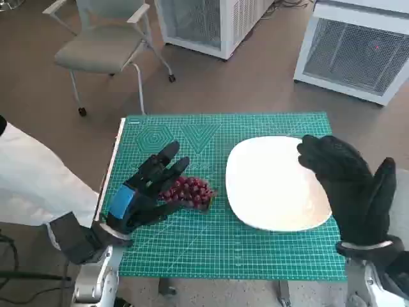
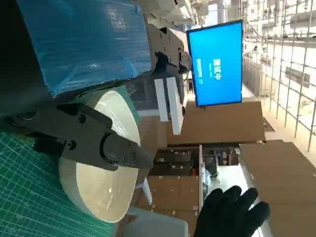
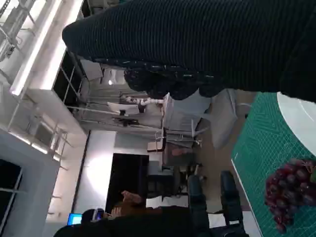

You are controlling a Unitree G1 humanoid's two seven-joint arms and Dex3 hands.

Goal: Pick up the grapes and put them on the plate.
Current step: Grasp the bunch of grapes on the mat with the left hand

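Bunch of dark red grapes [image 1: 189, 192] lying on the green gridded cutting mat [image 1: 192, 243] that covers the small bench, just left of the wide white oval plate [image 1: 271, 192] and not on it. Left robot hand [image 1: 148, 190], black with blue tape over its back, raised over the mat at the bunch's left side, fingers spread and reaching to the far side; nothing gripped or lifted. Seen from the left wrist, black fingers [image 2: 106, 145] apart in front of the plate [image 2: 98, 192], with the gloved hand [image 2: 232, 212] beyond. Right robot hand [image 1: 348, 182], in a black knitted glove, raised over the plate's right edge, fingers loosely apart, empty. From the right wrist, grapes [image 3: 291, 190] on the mat beside the plate's rim [image 3: 301, 116], with a person seated in the background. On the floor beyond the bench, a grey chair [image 1: 105, 45] far left and white slatted cabinets [image 1: 354, 48] far right.
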